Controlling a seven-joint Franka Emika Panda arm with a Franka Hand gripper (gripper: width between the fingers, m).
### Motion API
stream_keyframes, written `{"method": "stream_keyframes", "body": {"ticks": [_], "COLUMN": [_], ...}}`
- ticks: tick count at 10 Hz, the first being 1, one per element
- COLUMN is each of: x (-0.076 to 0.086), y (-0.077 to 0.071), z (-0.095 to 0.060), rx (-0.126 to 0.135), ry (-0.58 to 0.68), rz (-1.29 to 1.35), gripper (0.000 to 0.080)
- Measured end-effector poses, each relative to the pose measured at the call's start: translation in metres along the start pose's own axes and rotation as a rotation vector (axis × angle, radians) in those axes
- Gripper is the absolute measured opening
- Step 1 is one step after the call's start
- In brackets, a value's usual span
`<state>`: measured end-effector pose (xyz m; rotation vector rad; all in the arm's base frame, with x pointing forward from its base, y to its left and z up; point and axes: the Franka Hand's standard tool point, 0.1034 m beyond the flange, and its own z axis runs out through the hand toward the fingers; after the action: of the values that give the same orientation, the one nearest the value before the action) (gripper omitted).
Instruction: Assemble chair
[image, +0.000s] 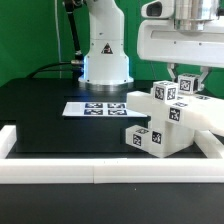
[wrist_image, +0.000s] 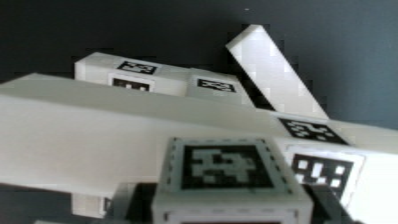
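Note:
The chair parts (image: 160, 118) lie in a white pile at the exterior view's right: a flat plate, long bars and tagged cubes resting against each other. My gripper (image: 186, 88) hangs just above the pile and is shut on a small white tagged block (image: 187, 86). In the wrist view that block (wrist_image: 222, 168) sits between my dark fingers (wrist_image: 135, 203), its tag facing the camera; the gripper (wrist_image: 222, 208) is at the frame's edge. Beyond it are the flat plate (wrist_image: 71, 120), a long bar (wrist_image: 267, 62) and tagged cubes (wrist_image: 135, 70).
The marker board (image: 98, 108) lies flat on the black table in front of the robot base (image: 104, 55). White border rails run along the front (image: 100, 174) and the exterior view's left (image: 8, 140).

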<state>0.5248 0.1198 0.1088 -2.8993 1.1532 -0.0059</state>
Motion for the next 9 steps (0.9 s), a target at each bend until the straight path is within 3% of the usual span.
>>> {"method": "stream_keyframes", "body": {"ticks": [9], "x": [-0.0045], "y": [-0.004], "z": [0.0003], "rx": [0.01], "ry": [-0.009], "rz": [0.506], "gripper": [0.0271]}}
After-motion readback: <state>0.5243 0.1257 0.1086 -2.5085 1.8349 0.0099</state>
